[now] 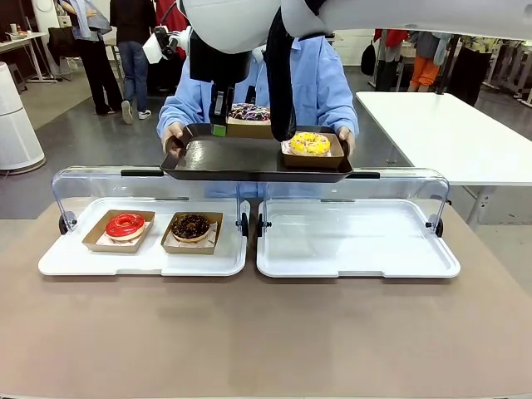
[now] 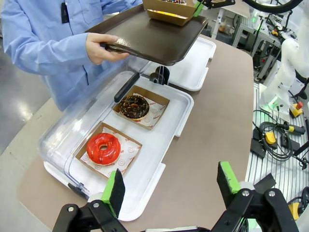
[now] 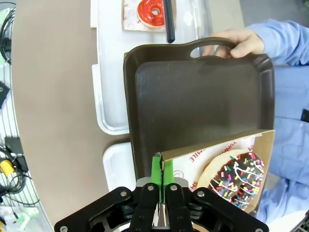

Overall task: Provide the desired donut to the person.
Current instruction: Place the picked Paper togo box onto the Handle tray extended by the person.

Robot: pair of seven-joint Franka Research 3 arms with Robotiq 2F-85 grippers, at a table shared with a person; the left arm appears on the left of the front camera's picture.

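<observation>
The person (image 1: pixel 312 83) in a light blue shirt holds a dark brown serving tray (image 1: pixel 224 158) with both hands above the display lids. A yellow sprinkled donut (image 1: pixel 309 143) in a cardboard carton sits on the tray's right side. My right gripper (image 3: pixel 161 169) is shut on the edge of another carton holding a chocolate donut with coloured sprinkles (image 3: pixel 236 179), over the brown tray (image 3: pixel 193 96) near the person. Whether that carton rests on the tray is unclear. My left gripper (image 2: pixel 171 186) hangs open and empty above the table's near edge.
The left white tray (image 1: pixel 141 262) holds a red glazed donut (image 1: pixel 125 224) and a chocolate donut (image 1: pixel 191 225) in cartons. The right white tray (image 1: pixel 357 241) is bare. Clear lids stand open behind both. A white table (image 1: pixel 449 133) stands at the far right.
</observation>
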